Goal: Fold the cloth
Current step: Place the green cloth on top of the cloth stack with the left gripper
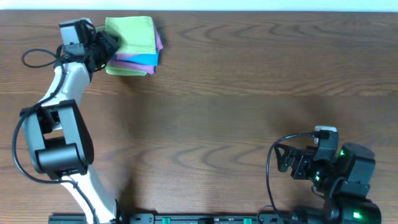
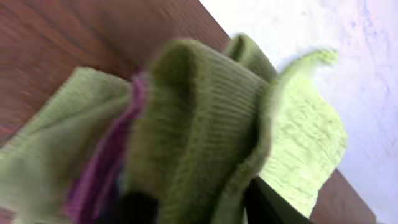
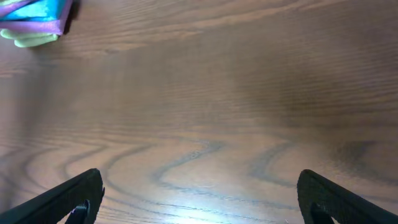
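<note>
A stack of folded cloths lies at the far left of the table. A green cloth (image 1: pixel 132 32) is on top, with purple and blue layers (image 1: pixel 140 59) under it. My left gripper (image 1: pixel 109 45) is at the stack's left edge. In the left wrist view a thick fold of the green cloth (image 2: pixel 205 118) fills the gap between my two fingers (image 2: pixel 199 208), which are opening. A purple layer (image 2: pixel 102 168) shows beside it. My right gripper (image 3: pixel 199 199) is open and empty, raised over bare wood near the front right (image 1: pixel 285 159).
The wooden table (image 1: pixel 236 93) ends at a white wall along the far edge, just behind the stack. A corner of the stack (image 3: pixel 34 22) shows at the top left of the right wrist view. Cables hang by both arm bases.
</note>
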{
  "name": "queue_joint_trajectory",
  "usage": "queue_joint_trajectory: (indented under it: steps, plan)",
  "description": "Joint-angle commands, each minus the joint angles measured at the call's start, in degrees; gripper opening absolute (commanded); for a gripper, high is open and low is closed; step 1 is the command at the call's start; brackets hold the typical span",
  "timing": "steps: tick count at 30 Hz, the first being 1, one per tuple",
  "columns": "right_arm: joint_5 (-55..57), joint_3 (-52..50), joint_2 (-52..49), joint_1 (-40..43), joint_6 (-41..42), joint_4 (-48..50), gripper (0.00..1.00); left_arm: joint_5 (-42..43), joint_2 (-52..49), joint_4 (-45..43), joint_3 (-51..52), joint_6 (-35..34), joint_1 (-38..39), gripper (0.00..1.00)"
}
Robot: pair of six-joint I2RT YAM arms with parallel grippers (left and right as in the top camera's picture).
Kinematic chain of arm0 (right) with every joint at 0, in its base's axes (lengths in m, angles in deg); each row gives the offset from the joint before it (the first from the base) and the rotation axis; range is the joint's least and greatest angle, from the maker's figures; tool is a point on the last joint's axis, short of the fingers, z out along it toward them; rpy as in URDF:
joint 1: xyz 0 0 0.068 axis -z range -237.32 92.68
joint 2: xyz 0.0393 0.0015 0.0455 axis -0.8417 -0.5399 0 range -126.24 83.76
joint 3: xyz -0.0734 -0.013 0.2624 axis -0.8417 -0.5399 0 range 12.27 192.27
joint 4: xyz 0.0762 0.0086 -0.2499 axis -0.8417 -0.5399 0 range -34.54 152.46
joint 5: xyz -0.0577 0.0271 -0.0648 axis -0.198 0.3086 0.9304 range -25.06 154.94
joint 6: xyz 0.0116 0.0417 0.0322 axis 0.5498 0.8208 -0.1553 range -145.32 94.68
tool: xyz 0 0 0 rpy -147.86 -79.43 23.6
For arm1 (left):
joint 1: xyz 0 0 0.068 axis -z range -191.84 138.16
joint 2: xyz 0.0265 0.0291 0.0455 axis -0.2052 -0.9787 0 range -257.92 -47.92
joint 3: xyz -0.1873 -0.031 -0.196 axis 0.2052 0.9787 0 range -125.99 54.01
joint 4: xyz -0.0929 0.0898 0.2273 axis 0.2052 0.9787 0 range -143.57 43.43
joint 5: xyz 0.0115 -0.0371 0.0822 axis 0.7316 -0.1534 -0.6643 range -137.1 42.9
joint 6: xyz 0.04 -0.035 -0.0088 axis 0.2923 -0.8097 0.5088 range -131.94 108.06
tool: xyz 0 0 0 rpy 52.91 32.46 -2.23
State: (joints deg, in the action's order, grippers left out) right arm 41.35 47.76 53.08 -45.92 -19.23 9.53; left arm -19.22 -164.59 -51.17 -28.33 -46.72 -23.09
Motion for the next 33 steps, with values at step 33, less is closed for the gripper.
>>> queue_joint_trajectory:
  steps: [33]
  plan:
    - [-0.4,-0.3,0.2,0.3,0.3,-0.1,0.99,-1.5,0.5,3.9,-1.4,7.7,-2.5,0.72]
